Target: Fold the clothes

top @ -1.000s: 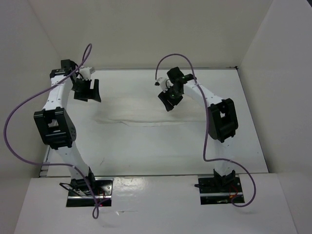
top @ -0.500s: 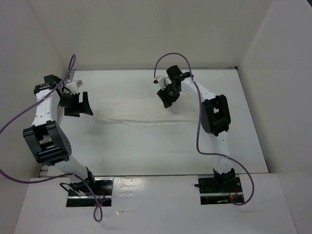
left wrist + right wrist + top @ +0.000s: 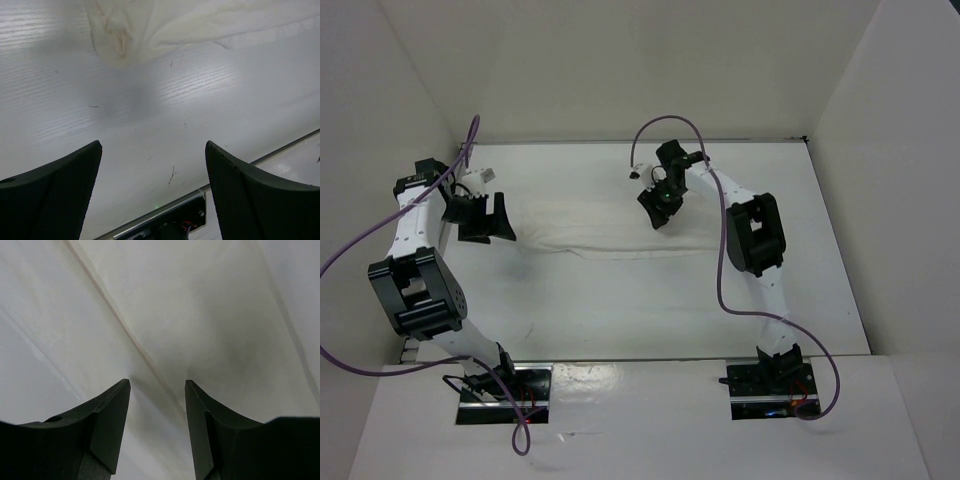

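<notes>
Two arms reach over a white counter [image 3: 620,310], one on each side, and one garment lies on it – a thin white shirt [image 3: 595,225] spread flat and wrinkled across the far middle of the counter. Its near edge runs roughly left to right, and the cloth stretches from just beside the left arm's tool to under the right arm's tool.

On the left, the end effector [image 3: 485,225] hangs at the shirt's left end with its fingers spread wide. In its own wrist view the left end effector [image 3: 152,145] has only bare, scratched counter between the two dark fingers; the shirt [image 3: 200,20] shows at the far edge of that view, with a crumpled, faintly yellowed bunch at its corner, apart from the fingertips.

On the right, the end effector [image 3: 658,208] points down onto the far right part of the shirt. From its wrist, the right end effector [image 3: 156,382] has its fingers partly spread, a clear gap between them – nothing pinched there. The shirt [image 3: 210,300] fills most of that view, and a straight fold line [image 3: 120,322] runs diagonally toward the gap. Whether the fingertips touch the cloth or hang just above it cannot be told.
</notes>
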